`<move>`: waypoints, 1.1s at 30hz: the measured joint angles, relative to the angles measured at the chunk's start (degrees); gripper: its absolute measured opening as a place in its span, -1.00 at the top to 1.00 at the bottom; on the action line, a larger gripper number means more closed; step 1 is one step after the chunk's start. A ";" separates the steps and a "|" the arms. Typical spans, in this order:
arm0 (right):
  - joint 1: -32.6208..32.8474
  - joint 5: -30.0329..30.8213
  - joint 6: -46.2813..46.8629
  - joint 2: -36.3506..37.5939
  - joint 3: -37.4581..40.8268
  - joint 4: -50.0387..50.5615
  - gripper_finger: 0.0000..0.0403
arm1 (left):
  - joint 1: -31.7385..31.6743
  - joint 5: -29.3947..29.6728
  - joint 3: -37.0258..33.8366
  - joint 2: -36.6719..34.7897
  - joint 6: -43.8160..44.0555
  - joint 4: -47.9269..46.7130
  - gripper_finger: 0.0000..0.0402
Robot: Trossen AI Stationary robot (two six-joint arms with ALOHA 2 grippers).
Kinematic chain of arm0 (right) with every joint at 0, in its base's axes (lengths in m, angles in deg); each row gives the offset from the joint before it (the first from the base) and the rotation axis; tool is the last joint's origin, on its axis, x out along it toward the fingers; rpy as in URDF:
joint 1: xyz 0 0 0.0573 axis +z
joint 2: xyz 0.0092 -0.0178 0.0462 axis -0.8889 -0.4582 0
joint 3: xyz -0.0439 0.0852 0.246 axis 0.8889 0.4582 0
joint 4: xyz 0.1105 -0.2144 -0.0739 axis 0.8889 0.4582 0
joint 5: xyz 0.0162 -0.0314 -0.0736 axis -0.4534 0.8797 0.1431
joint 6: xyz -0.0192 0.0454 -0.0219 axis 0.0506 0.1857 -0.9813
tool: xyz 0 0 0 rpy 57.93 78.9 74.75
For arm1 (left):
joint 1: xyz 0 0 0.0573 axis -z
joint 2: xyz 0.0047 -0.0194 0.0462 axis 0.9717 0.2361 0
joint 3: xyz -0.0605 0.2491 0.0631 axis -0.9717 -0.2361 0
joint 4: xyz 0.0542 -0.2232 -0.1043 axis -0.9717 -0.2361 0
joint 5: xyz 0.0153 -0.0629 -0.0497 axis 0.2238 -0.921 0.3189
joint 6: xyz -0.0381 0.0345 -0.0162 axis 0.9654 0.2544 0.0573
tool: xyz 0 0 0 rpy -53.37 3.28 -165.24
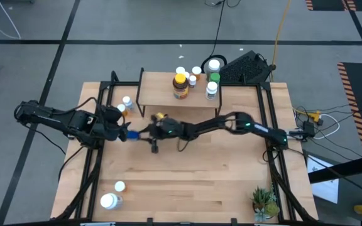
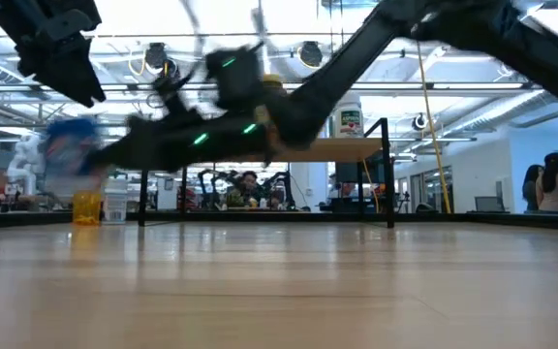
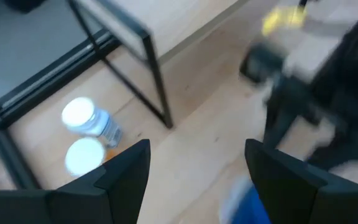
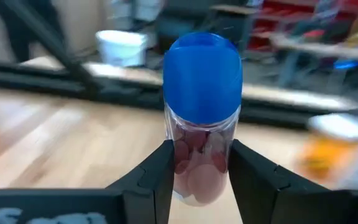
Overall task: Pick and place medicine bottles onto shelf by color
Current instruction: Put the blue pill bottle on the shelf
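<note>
A clear bottle with a blue cap (image 4: 202, 81) and reddish pills inside is in my right gripper (image 4: 199, 168), which reaches far across to the table's left half (image 1: 137, 133). My left gripper (image 3: 197, 180) is open just left of that bottle (image 1: 131, 134), which shows as a blue blur (image 3: 246, 200) near its fingers. The shelf (image 1: 162, 94) stands at the far middle. On it are an amber bottle with a yellow lid (image 1: 180, 86), a green one (image 1: 213, 78) and several white ones. My right gripper pinches the bottle's clear body (image 4: 197, 149), below the blue cap, between its two fingers. The fingers come roughly level from the table's right side. The bottle (image 2: 66, 145) hangs clear of the tabletop.
Two white-capped bottles (image 3: 79, 115) (image 3: 84, 155) stand on the table left of the shelf's black leg (image 3: 157, 87). Two more bottles (image 1: 119, 186) (image 1: 109, 201) stand at the near left, and a small potted plant (image 1: 264, 201) at the near right. People sit in the room beyond.
</note>
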 joint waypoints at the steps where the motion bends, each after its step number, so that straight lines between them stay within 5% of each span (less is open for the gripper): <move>1: -0.01 2.25 -1.01 2.93 3.85 -1.68 0.38 | 0.01 0.01 0.00 0.00 -1.23 1.32 -0.33; 10: 0.86 9.31 -4.22 19.24 17.28 1.88 0.38 | -0.11 -0.73 0.04 2.20 -28.28 26.49 -0.33; 15: 2.02 9.70 -4.15 25.71 21.49 12.55 0.38 | -0.85 -7.43 0.04 7.19 -43.11 40.39 -0.33; 25: 7.70 20.70 0.81 51.80 48.24 9.42 0.38 | -2.59 -12.45 -0.10 18.78 -50.41 50.59 -0.33; 29: 7.97 21.18 5.64 57.27 56.58 6.74 0.38 | -4.20 -21.22 0.00 25.08 -54.29 61.34 -0.33; 33: 8.87 21.34 6.57 60.58 60.46 3.49 0.38 | -5.67 -22.38 -0.05 30.44 -55.47 66.69 -0.33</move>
